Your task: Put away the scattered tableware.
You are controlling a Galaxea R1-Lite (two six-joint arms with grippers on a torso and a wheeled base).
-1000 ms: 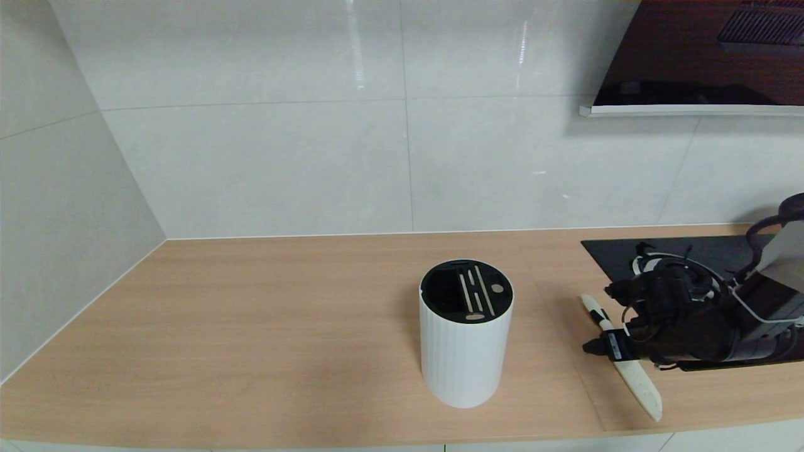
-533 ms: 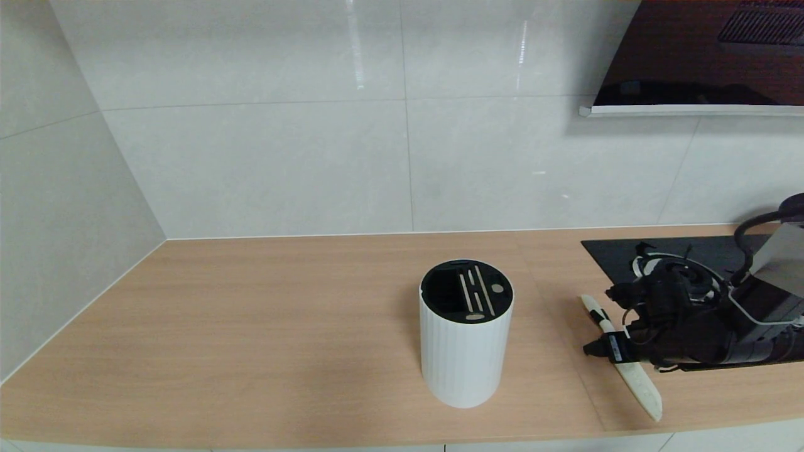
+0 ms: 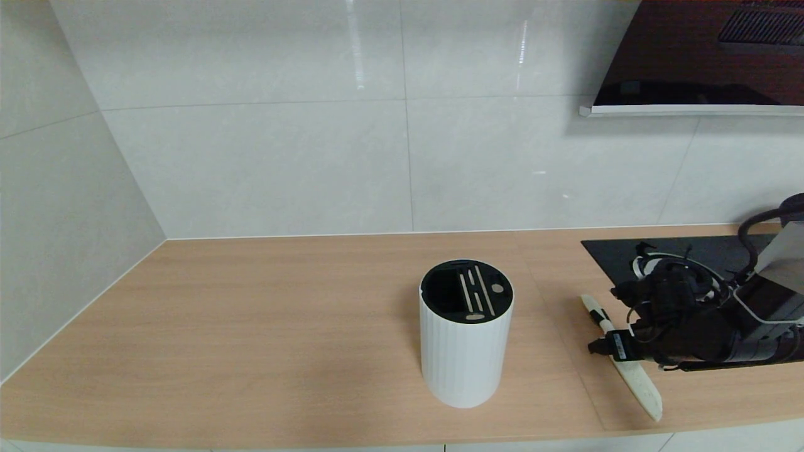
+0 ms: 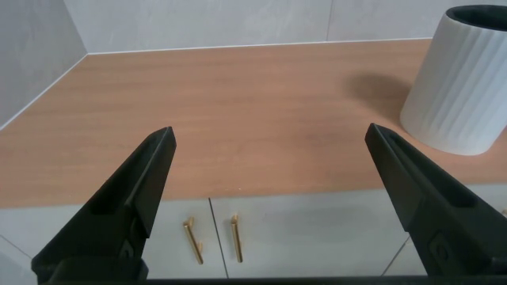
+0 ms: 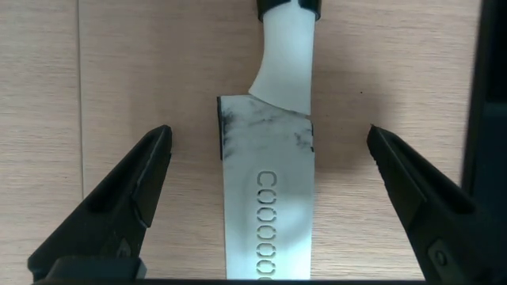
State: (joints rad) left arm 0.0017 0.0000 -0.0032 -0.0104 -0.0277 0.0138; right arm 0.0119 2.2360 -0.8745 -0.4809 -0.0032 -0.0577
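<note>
Pale wall tiles back a wooden countertop (image 3: 282,326), and the step in hand looks to be picking up the knife. Farthest left, the left gripper (image 4: 269,134) hangs by the counter's front edge with its fingers spread wide and nothing between them. Mid-counter stands the white ribbed holder (image 3: 466,333), upright, its black top cut with narrow slots and one larger opening. Well to its right the knife (image 3: 628,367) lies flat on the wood, handle toward the wall and blade toward the front edge. The right gripper (image 5: 269,138) sits over it, fingers wide apart on either side of the blade near the handle (not yet touching, as far as I can tell). The next move likely calls for lowering, pinching the knife squarely, then carrying it left to a slot.
</note>
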